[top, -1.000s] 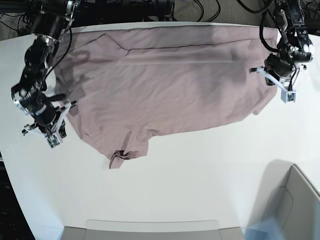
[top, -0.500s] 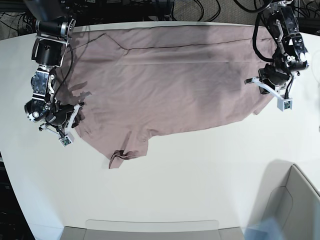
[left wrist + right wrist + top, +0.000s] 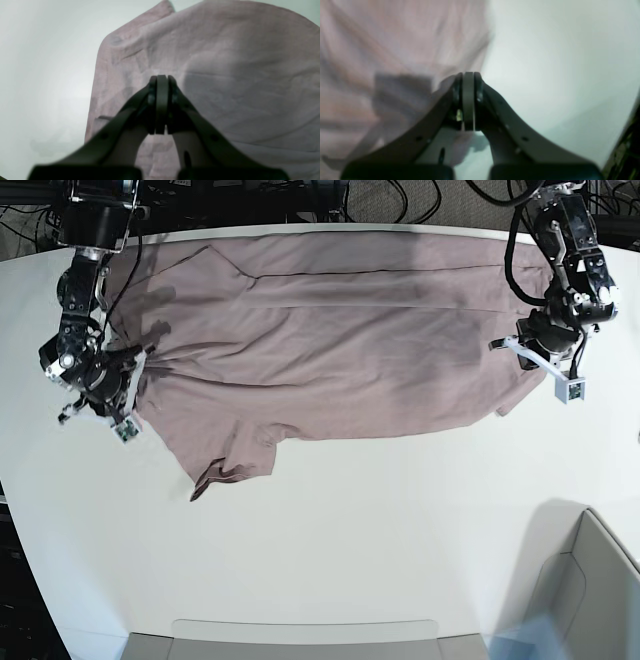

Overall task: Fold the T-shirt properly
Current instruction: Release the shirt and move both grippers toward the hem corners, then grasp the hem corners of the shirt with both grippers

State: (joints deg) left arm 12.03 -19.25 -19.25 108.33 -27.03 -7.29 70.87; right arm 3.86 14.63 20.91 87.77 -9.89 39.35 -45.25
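Note:
The dusty-pink T-shirt [image 3: 330, 350] lies spread flat across the back of the white table [image 3: 330, 530], with one short sleeve [image 3: 235, 465] sticking out toward the front left. My right gripper [image 3: 128, 402] sits at the shirt's left edge; in the right wrist view [image 3: 468, 100] its jaws are pressed together, and blurred pink fabric [image 3: 382, 50] runs up to the fingertips. My left gripper [image 3: 530, 365] hangs over the shirt's right edge. In the left wrist view [image 3: 161, 105] it is shut well above the cloth [image 3: 237, 75], with nothing seen between its fingers.
A grey bin [image 3: 595, 580] stands at the front right corner. A grey tray edge [image 3: 300, 635] runs along the table's front. Black cables [image 3: 400, 195] and the arm bases crowd the back edge. Bare white table [image 3: 37, 75] lies beside the shirt's right edge.
The right gripper has moved back along the shirt's left edge. The shirt's left part and its sleeve slid left and back with it. The left arm has barely moved.

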